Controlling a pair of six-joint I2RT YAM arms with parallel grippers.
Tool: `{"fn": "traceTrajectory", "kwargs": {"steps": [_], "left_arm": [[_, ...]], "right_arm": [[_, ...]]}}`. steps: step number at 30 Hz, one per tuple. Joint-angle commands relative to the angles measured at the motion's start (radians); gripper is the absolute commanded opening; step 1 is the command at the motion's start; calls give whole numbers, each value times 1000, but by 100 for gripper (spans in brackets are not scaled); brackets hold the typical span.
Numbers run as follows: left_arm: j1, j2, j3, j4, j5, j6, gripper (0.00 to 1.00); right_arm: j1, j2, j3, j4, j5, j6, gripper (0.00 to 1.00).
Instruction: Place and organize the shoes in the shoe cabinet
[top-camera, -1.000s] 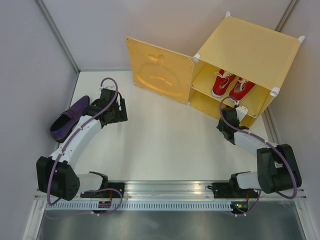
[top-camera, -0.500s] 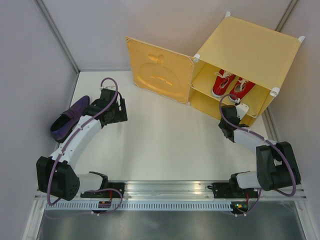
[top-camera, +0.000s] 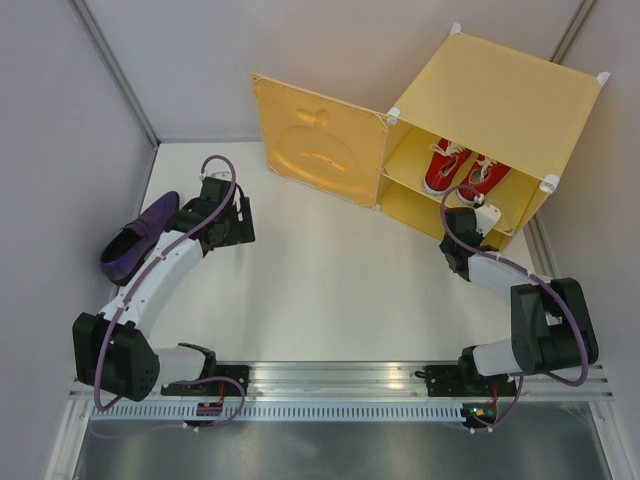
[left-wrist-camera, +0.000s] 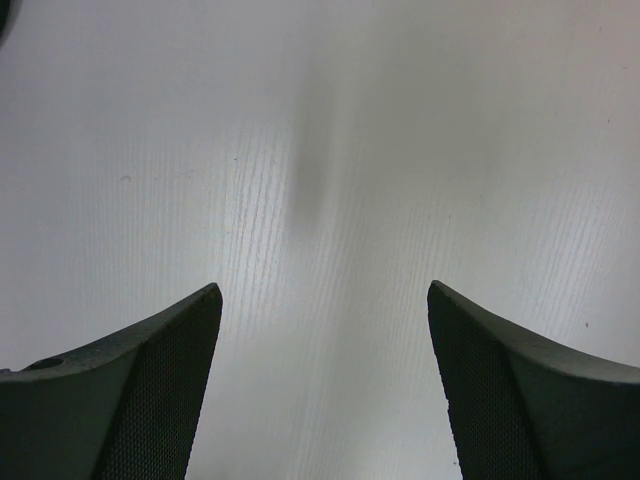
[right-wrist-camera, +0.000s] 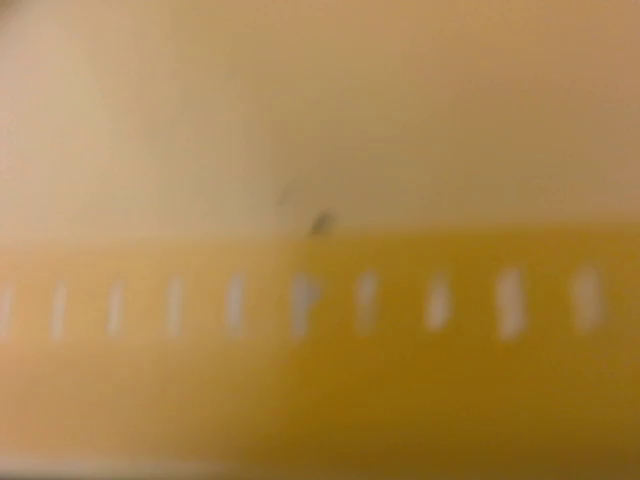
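One purple loafer lay by the table's left edge, just beside the left tool, whose jaws stood wide above the table. At the far right corner sat the yellow cabinet, its door open and red sneakers on the upper shelf. The right tool was at the mouth of the lower compartment; I couldn't tell how its jaws stood.

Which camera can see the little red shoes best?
The top camera: both red sneakers sit side by side on the open cabinet's upper shelf. The left wrist view shows only white table; the right wrist view shows only blurry yellow plastic.
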Motion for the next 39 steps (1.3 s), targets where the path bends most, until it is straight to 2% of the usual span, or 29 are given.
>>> {"fn": "traceTrajectory", "kwargs": {"steps": [1, 26, 29, 33, 39], "left_arm": [[6, 2, 3, 40, -2, 39, 86], [4, -5, 3, 39, -14, 41, 86], [4, -5, 3, 39, -15, 41, 86], [4, -8, 4, 39, -15, 39, 86], [4, -8, 4, 40, -9, 41, 87]], "right_arm": [[-26, 12, 48, 126, 51, -7, 20], [-37, 37, 84, 221, -49, -64, 23], [-35, 11, 79, 192, -55, -62, 30], [-35, -41, 82, 83, -90, -46, 51], [-37, -135, 84, -73, -175, -30, 70]]}}
